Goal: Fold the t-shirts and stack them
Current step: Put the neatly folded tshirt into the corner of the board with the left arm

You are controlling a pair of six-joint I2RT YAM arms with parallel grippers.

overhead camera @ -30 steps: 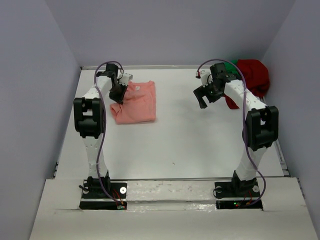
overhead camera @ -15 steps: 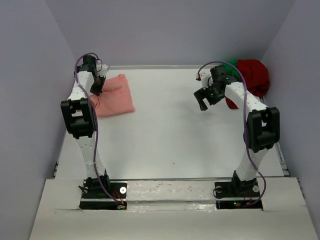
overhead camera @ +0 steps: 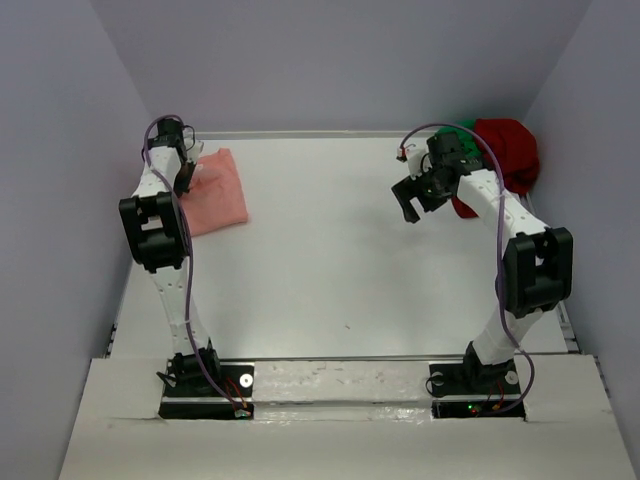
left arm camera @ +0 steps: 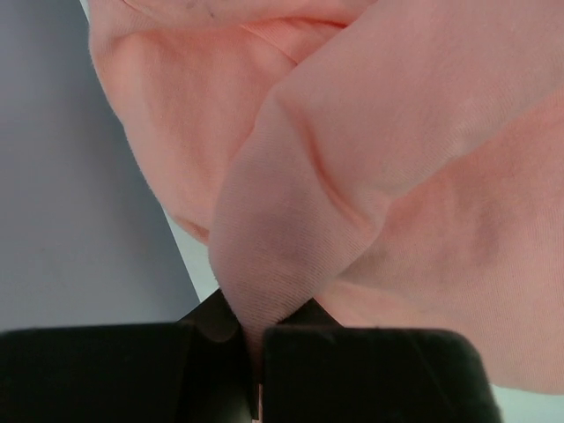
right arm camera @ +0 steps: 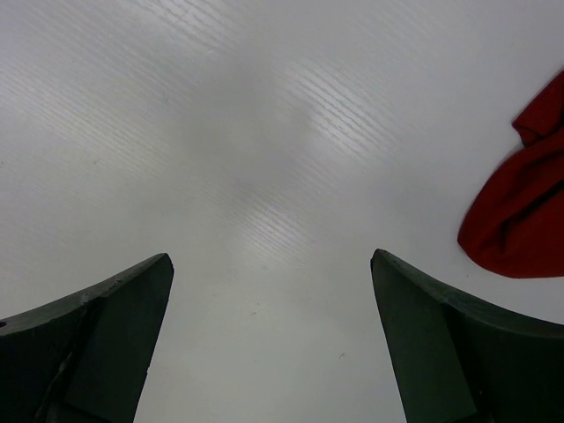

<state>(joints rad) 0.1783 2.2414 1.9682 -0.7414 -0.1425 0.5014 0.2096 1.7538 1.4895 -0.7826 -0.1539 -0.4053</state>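
Left wrist view: a fold of the pink shirt (left arm camera: 352, 176) is pinched in the left gripper (left arm camera: 256, 344), while the right gripper (right arm camera: 271, 264) (near the red shirt (right arm camera: 520, 220)) is spread wide open.

pink shirt (overhead camera: 215, 190) folded far-left; red shirt (overhead camera: 505, 150), green shirt (overhead camera: 463, 128) bunched far-right

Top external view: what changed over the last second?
The left tool, shut on the salmon-pink t-shirt, dragged it left toward the wall. The right tool stayed open and hovering; the dark red t-shirt and green t-shirt did not move.
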